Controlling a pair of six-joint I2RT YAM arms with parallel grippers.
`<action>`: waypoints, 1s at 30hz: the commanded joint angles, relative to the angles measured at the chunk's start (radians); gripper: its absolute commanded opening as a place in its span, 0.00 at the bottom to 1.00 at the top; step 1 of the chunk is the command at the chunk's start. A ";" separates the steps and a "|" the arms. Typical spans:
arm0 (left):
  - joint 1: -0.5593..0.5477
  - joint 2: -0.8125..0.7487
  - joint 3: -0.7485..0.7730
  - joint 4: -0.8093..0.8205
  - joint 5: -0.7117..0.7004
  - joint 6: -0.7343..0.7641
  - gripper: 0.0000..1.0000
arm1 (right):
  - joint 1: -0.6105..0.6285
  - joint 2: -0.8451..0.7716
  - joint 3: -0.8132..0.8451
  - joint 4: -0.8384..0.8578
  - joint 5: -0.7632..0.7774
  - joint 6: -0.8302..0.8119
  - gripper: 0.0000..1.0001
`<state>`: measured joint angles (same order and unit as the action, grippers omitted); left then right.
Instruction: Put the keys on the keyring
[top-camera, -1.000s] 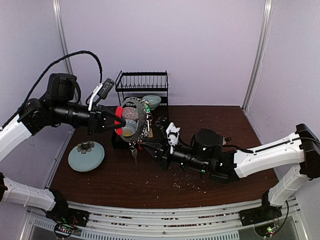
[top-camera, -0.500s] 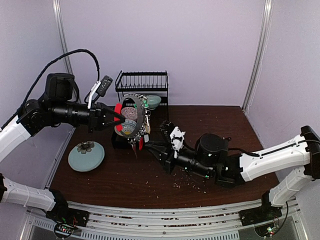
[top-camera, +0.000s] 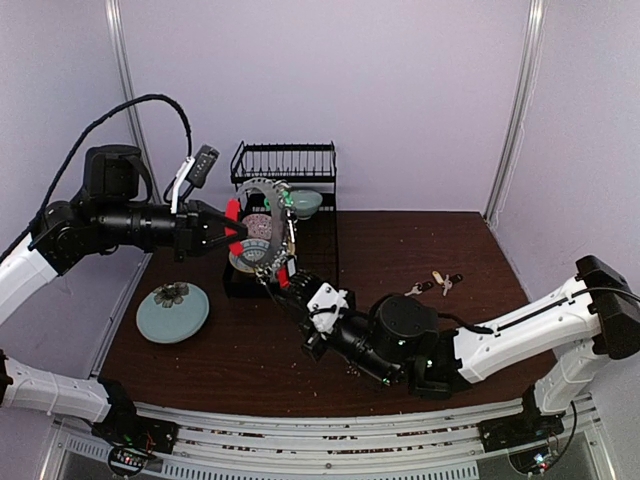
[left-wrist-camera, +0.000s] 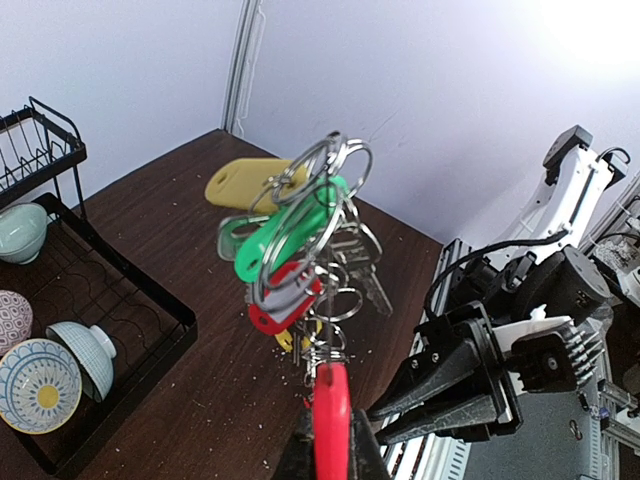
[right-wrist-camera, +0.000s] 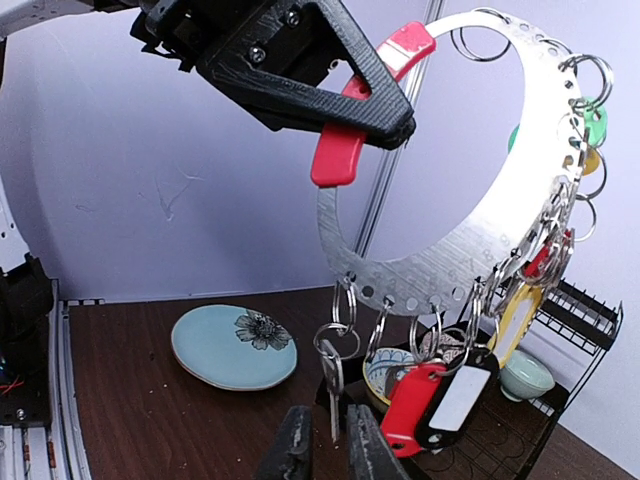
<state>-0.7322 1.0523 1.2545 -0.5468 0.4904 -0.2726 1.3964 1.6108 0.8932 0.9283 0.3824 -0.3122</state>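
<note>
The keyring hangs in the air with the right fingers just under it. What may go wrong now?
The left gripper clamps the keyring only by its red strap; a push from the right gripper just beneath might twist or loosen it.
Its fingers sit beside a hanging key and could snag it.
The loose keys lie on the table just past the right arm, which might sweep them away.

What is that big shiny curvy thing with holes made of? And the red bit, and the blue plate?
The keyring looks like thin metal: silvery, shiny, punched with holes. Its red strap looks like smooth plastic or rubber; I cannot tell which. The plate looks like glazed ceramic: glossy pale blue with a painted flower.
</note>
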 joint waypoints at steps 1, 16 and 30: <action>0.000 -0.021 0.000 0.085 0.000 -0.005 0.00 | -0.006 0.023 0.054 0.064 0.076 -0.070 0.13; 0.000 -0.024 0.006 0.085 0.000 0.004 0.00 | -0.036 0.062 0.105 0.076 0.119 -0.081 0.12; 0.000 -0.026 0.007 0.089 0.007 0.009 0.00 | -0.048 0.090 0.148 0.043 0.120 -0.070 0.12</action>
<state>-0.7322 1.0470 1.2545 -0.5465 0.4904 -0.2718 1.3540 1.6871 1.0103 0.9718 0.4877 -0.3893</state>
